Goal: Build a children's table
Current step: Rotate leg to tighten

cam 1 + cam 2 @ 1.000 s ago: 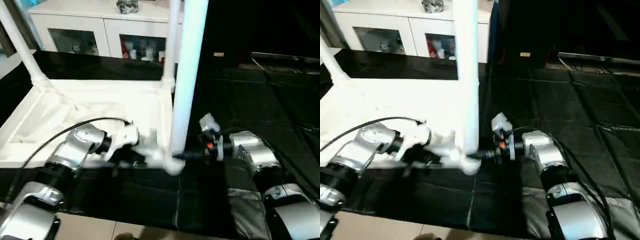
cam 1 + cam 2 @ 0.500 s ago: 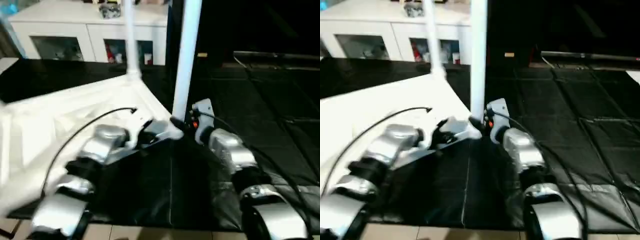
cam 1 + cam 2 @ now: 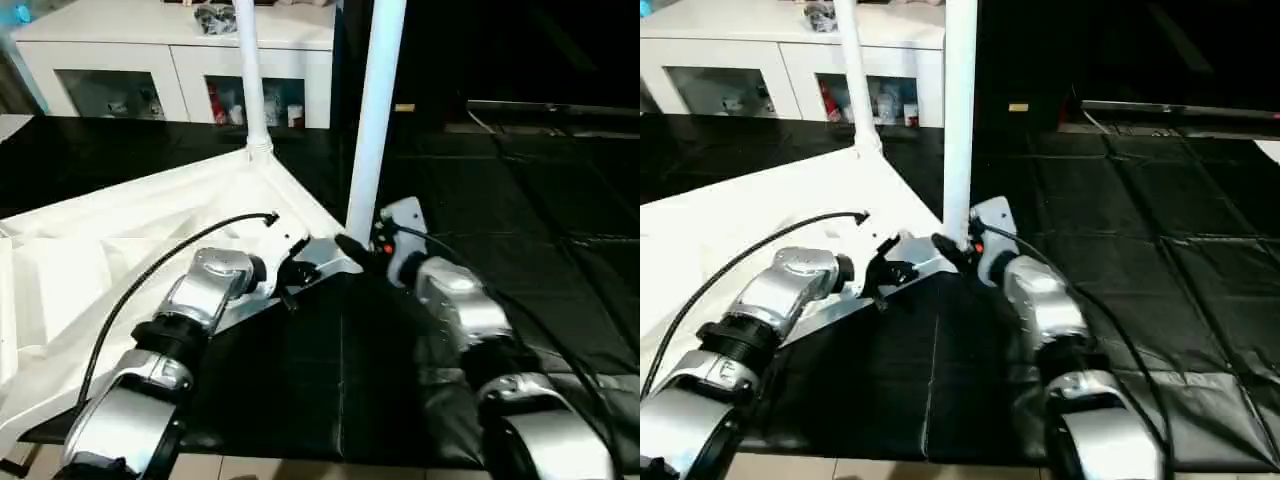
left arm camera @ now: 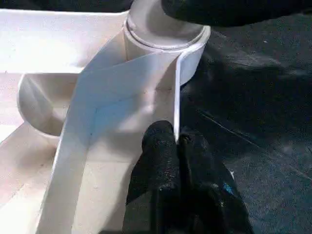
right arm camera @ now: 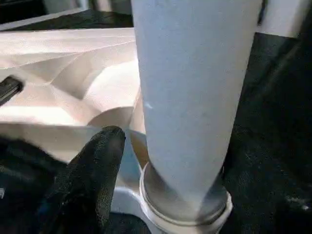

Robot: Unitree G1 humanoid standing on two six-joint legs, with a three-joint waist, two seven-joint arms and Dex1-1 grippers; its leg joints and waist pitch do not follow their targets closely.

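The children's table lies upside down on the black mat, its white top (image 3: 110,250) ribbed side up. One white leg (image 3: 375,120) stands in the near corner socket (image 4: 165,34), and a second leg (image 3: 248,80) stands in the far corner. My left gripper (image 4: 176,146) is shut on the thin rim wall (image 4: 176,83) just beside the near socket. My right gripper (image 3: 352,247) is at the foot of the near leg (image 5: 195,97). It is open, and one black finger (image 5: 97,161) stands a little off the tube.
A white cabinet (image 3: 150,60) with glass doors stands behind the mat (image 3: 520,200). A black cable (image 3: 150,270) arches from my left forearm over the table top. Pale floor (image 3: 300,470) shows at the near edge of the mat.
The camera has swung since a second ago, so the whole picture has shifted. Both grippers stay at the near corner. Over the last half second nothing has visibly moved.
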